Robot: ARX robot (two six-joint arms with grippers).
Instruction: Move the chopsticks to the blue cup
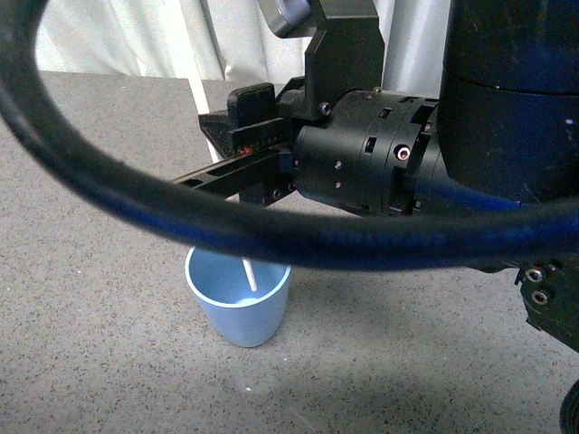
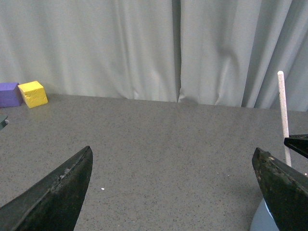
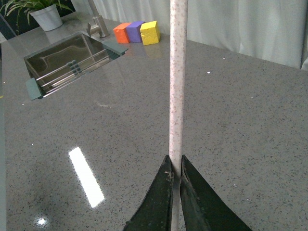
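The light-blue cup (image 1: 238, 306) stands upright on the grey counter in the front view. The pale chopstick (image 1: 249, 274) has its lower end inside the cup and rises behind a black cable. My right gripper (image 1: 194, 178) is above the cup. In the right wrist view it (image 3: 175, 166) is shut on the chopstick (image 3: 176, 72). My left gripper (image 2: 171, 192) is open and empty over bare counter. Beside its one finger (image 2: 284, 187) are the chopstick (image 2: 284, 115) and a sliver of the cup (image 2: 262, 222).
A thick black cable (image 1: 271, 242) crosses the front view. A sink (image 3: 72, 55) with a faucet (image 3: 98, 26), orange (image 3: 121, 32), purple (image 3: 134, 31) and yellow (image 3: 149, 32) blocks and a potted plant (image 3: 45, 14) are farther off. Curtains (image 2: 144, 48) hang behind the counter.
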